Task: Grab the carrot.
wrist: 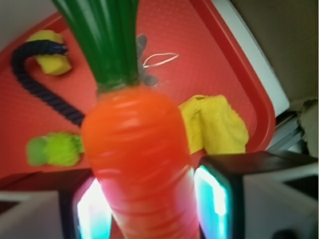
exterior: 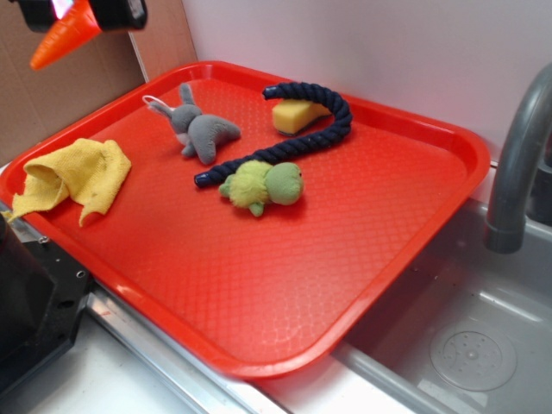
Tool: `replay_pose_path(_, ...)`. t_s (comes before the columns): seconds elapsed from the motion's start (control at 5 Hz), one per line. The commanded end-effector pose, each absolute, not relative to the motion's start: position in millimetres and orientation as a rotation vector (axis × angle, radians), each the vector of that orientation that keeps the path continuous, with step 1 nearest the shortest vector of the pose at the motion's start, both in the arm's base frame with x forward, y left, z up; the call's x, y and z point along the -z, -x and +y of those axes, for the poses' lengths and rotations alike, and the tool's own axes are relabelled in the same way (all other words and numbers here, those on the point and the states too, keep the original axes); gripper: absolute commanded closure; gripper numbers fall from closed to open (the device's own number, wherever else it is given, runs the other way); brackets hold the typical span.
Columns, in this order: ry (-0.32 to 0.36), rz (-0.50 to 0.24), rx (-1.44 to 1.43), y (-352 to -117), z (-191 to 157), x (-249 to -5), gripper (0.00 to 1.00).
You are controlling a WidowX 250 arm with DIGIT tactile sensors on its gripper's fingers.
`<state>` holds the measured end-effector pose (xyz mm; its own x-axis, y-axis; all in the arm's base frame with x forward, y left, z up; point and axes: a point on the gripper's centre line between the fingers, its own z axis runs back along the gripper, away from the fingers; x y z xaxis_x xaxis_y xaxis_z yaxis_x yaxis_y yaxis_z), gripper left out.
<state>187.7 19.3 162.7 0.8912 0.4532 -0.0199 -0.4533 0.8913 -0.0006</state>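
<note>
The carrot (wrist: 134, 149) is glossy orange with a long green stem, and it fills the middle of the wrist view. Both pads of my gripper (wrist: 149, 209) press on its thick body, so the gripper is shut on it. In the exterior view the carrot's orange tip (exterior: 62, 39) pokes out below the black gripper (exterior: 82, 13) at the top left corner, held high above the red tray (exterior: 414, 224). The stem is hidden in that view.
On the tray lie a yellow cloth (exterior: 78, 177), a grey plush rabbit (exterior: 203, 129), a green plush turtle (exterior: 263, 185), a dark blue rope (exterior: 302, 129) and a yellow sponge (exterior: 297, 114). A grey faucet (exterior: 517, 164) and sink (exterior: 466, 345) are at right.
</note>
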Motion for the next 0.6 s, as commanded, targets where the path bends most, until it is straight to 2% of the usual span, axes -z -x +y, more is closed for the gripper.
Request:
replay_pose_path(0.0,-0.014,0.012,-0.365,-181.0,-14.6,-148.1,1.0)
replay_pose_path(0.4,-0.026,0.03,-0.275,-173.4,-23.0,-138.8,1.0)
